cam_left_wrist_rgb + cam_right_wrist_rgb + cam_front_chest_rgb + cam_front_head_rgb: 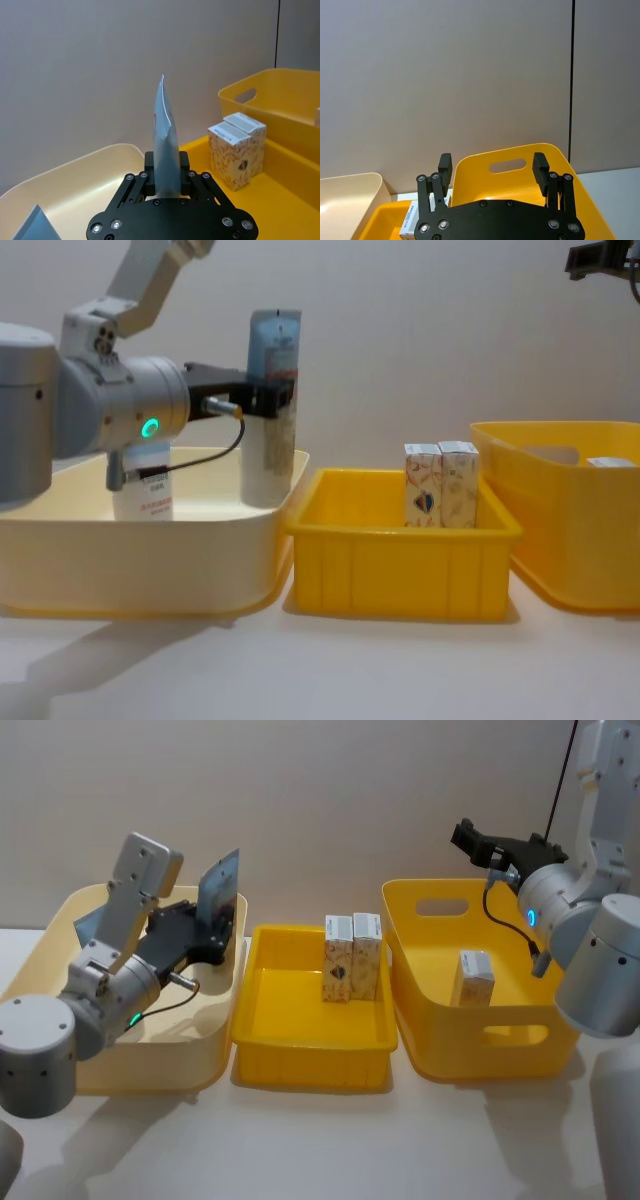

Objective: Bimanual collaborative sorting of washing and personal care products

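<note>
My left gripper (222,923) is shut on a pale blue-white squeeze tube (218,888), holding it upright above the right rim of the cream tub (60,935). The left wrist view shows the tube (164,140) edge-on between the fingers (184,162). A second tube (142,486) stands inside the cream tub. Two patterned cream cartons (350,958) stand side by side in the middle yellow tray (310,1045). Another carton (472,978) sits in the right yellow tub (425,1030). My right gripper (478,840) hovers open and empty above that tub's back rim.
The three containers stand in a row, almost touching, on a white table (320,1150). A plain wall is close behind them. The right tub has a handle slot (507,165) in its back wall. Bare table lies in front of the containers.
</note>
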Available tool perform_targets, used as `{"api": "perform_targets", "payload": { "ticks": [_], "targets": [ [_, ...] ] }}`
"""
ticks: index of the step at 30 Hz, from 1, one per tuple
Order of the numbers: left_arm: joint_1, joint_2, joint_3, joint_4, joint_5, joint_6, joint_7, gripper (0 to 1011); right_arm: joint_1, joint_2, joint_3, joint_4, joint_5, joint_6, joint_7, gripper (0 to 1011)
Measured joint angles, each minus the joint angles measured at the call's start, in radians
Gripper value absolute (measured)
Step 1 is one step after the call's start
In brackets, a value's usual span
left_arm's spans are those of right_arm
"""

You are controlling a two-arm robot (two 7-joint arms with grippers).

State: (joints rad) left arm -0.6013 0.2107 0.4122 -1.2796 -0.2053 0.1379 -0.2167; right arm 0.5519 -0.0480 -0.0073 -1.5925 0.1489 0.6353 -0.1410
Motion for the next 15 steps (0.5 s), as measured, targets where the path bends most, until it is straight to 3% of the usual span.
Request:
{"api": "perform_targets", "payload": {
  "ticks": [8,15],
  "targets": [
    [-0.023,-0.012,-0.032,0.033,-0.049,-0.087,-0.071,260,0.0,0.0,0.0,0.0,0.0,0.0,0.0,1001],
    [-0.077,-0.028,-0.059,0.098,-0.118,-0.184,-0.178,260,0.0,0.001,-0.001,0.0,0.0,-0.001,0.002,1001]
  ]
}}
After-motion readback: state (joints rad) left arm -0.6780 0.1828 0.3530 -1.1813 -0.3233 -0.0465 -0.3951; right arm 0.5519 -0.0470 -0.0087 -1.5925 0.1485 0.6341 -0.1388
